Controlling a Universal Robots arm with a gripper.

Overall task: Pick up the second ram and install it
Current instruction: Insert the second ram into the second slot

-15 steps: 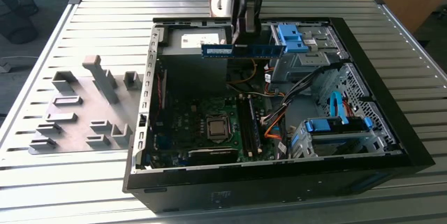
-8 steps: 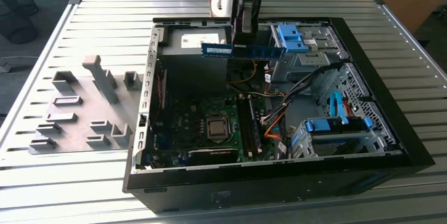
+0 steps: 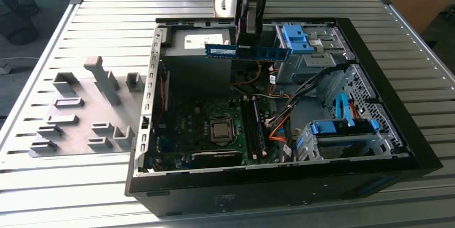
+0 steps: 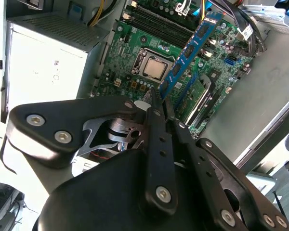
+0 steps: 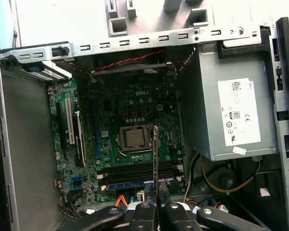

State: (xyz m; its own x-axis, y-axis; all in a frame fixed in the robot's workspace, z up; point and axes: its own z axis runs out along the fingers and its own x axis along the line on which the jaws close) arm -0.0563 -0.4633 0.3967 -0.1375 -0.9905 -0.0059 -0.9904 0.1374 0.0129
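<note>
At the exterior view's left a grey plate (image 3: 78, 116) of holders sits on the slatted table (image 3: 106, 20), just beside the open case (image 3: 284, 196). Inside the case lies the board (image 3: 188, 124) with its CPU (image 3: 221, 130) bare. Just right of the CPU, the black slots (image 3: 254, 132) run from the far side of the case toward the near side.

Over the case hangs the gripper (image 3: 245, 42), its jaws pinched narrow on the ram (image 3: 274, 53) and holding it by its flat faces about mid-length. The ram is in the air, well apart from the board, and its long axis lies level across the exterior view from left to right. By my eye that leaves it crosswise to the slots, not in line with them.

Both wrist views agree. In the second wrist view the ram (image 4: 192, 53) juts out past the fingers (image 4: 155, 130) over the board. In the first wrist view it shows edge-on as a thin line (image 5: 155, 154) beside the CPU (image 5: 135, 138), crossing the slots (image 5: 135, 169) at roughly a right angle.

Furthest right in the exterior view stand the blue drive bays (image 3: 341, 129).
</note>
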